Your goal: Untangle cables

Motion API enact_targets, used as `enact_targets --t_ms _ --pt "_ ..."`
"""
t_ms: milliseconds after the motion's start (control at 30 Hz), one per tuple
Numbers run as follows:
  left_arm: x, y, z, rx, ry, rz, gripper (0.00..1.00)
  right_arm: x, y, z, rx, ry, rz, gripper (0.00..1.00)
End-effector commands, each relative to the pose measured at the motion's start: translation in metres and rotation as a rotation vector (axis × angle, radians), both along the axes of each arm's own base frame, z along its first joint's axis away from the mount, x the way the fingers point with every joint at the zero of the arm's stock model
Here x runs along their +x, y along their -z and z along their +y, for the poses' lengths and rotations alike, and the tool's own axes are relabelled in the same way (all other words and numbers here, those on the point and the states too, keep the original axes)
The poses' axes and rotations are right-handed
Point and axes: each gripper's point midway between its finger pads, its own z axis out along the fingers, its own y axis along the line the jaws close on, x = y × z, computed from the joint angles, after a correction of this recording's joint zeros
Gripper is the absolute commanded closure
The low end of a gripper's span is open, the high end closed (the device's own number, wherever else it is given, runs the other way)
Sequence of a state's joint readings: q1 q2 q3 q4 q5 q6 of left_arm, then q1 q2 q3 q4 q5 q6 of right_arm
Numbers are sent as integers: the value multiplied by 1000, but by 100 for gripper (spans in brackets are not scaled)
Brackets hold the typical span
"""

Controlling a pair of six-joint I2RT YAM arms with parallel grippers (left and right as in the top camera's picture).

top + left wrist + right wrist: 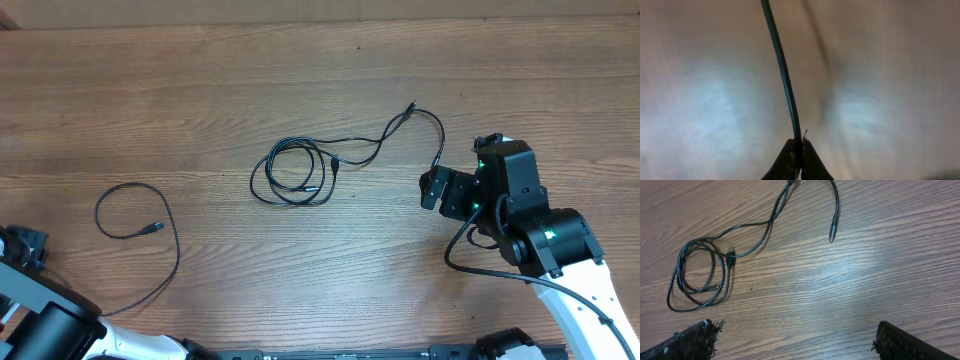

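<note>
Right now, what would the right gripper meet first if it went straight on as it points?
Likely bare table; the tangled cable's plug end lies further ahead of the right gripper. Depth unclear.

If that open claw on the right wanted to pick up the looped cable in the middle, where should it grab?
Probably the single tail just behind its plug, coming straight down from above. There it lies flat and alone on the table, nearest the right gripper; the coil stacks several strands.
</note>
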State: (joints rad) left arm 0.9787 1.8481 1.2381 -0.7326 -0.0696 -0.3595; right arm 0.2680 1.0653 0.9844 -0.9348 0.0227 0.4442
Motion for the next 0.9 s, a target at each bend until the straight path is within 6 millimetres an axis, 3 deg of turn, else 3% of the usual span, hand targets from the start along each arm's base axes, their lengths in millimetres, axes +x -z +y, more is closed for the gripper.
enact_targets --t_ms 0,100,133,167,267,300,400,500,567,633,700,800,867 --pt "40 -23 -9 -4 173 -151 95 3 -5 0 4 1 -16 0" --pt "51 -73 -2 126 204 -233 96 3 -5 0 4 1 -16 0" --pt "55 -105 0 216 228 -278 95 3 -5 0 4 1 -16 0" --pt "56 -117 1 247 234 -295 95 3 -5 0 4 1 -16 0" --pt "69 -193 -7 441 292 -437 96 3 -5 0 4 1 -16 0" --pt "82 -230 -17 533 352 -520 96 3 -5 0 4 2 -16 0" --pt "114 -299 -54 690 504 -707 95 3 -5 0 4 1 -16 0" --pt "155 -344 -115 803 756 -847 96 3 -5 0 4 1 -16 0" --pt "174 -345 -148 825 891 -853 96 3 -5 0 4 1 -16 0" --pt "194 -330 -182 817 1031 -812 95 3 -5 0 4 1 -16 0" --pt "209 -305 -208 784 1157 -750 96 3 -5 0 4 1 -16 0" --pt "225 -244 -243 683 1347 -581 96 3 -5 0 4 1 -16 0" --pt "227 -212 -247 639 1392 -474 95 3 -5 0 4 1 -16 0"
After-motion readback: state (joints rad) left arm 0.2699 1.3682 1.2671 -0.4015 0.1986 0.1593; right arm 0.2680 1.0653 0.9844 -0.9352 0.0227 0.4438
